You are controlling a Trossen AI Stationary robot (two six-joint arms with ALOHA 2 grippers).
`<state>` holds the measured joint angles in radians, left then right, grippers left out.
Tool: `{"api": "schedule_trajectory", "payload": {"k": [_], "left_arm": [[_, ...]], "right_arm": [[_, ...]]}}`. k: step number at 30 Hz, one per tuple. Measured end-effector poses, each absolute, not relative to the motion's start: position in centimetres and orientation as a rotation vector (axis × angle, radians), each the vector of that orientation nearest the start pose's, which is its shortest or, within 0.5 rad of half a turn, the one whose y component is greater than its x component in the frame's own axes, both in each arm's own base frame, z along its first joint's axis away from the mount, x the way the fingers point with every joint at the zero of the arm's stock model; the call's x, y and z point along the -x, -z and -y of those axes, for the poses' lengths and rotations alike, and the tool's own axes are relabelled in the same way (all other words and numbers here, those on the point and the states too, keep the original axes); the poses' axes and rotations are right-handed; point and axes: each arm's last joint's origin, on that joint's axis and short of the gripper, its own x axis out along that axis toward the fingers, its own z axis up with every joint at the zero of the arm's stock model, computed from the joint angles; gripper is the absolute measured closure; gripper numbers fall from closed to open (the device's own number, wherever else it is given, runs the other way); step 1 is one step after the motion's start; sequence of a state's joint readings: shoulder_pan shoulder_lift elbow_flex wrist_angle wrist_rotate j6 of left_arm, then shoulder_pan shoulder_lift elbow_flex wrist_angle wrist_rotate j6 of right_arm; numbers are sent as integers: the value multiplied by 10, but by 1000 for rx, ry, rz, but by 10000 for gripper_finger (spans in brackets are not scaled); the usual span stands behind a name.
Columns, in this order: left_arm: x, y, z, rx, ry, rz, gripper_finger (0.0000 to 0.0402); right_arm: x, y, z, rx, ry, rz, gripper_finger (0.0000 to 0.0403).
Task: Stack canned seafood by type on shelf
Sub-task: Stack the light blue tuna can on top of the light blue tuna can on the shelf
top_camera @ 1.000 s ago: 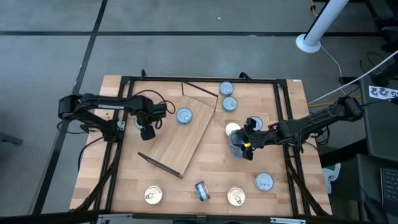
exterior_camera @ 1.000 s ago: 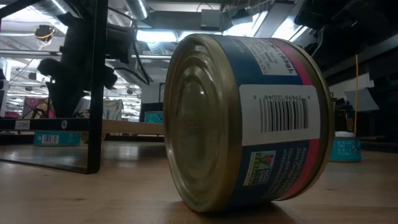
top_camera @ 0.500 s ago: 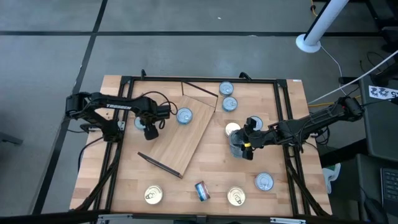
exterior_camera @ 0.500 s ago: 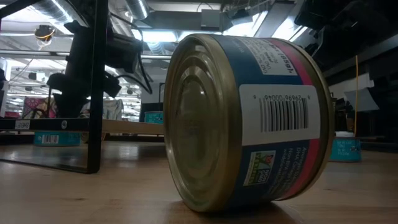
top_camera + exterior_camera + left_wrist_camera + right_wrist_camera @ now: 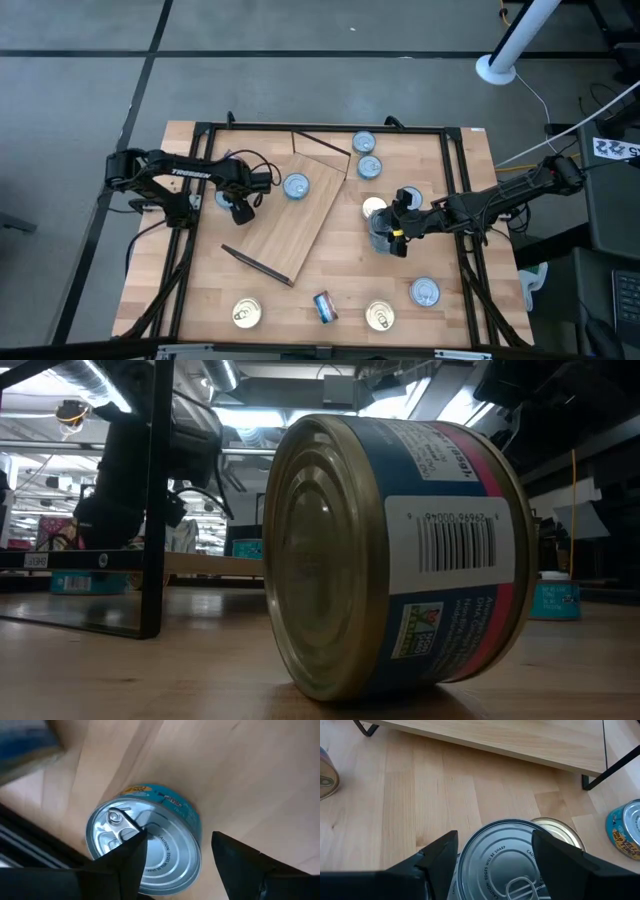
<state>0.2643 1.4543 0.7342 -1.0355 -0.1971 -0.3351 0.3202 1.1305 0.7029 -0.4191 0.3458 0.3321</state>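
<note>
Sorting has barely begun, by my reading. Only one silver-topped can (image 5: 296, 185) sits on the shelf (image 5: 300, 225), the light plywood board lying askew across the middle of the tabletop (image 5: 200, 290); no stack of one type stands on it yet. Everything else is off the board: two silver-topped cans (image 5: 365, 154) near the far rail, one more (image 5: 425, 292) toward the near right, two gold-lidded cans (image 5: 246, 314) (image 5: 379, 316) along the near edge, and a blue-red can (image 5: 400, 550) on its side between them, which fills the low view. A gold lid (image 5: 560, 832) lies just beside the can under my right arm. My left end effector (image 5: 175, 857) hangs directly above a blue-labelled, silver-topped can (image 5: 145, 845) standing upright on the tabletop just off the shelf's left edge; the fingers (image 5: 122, 862) are part open, one over its lid and the other just beyond its rim, and hold nothing, and I cannot tell whether they touch it. My right end effector (image 5: 495, 852) stands over another silver-topped can (image 5: 505, 860) to the right of the shelf, fingers wide apart and flanking its lid; whether they press on it I cannot tell. Judgement: nearly all of the cans remain to be moved and grouped.
</note>
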Motion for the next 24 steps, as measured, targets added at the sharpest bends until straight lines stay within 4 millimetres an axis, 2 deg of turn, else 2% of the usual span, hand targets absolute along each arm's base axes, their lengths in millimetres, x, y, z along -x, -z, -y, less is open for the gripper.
{"api": "schedule_trajectory", "payload": {"k": [7, 18, 24], "left_arm": [[-184, -153, -56, 298, -639, -1709, 197], [-185, -153, -56, 313, -634, -1708, 306], [-185, -153, -55, 316, -631, -1710, 346]], "right_arm": [[-210, -224, -59, -38, 155, -782, 151], [-210, -224, -59, -38, 155, -782, 151], [-210, -224, -59, -37, 156, -782, 151]]}}
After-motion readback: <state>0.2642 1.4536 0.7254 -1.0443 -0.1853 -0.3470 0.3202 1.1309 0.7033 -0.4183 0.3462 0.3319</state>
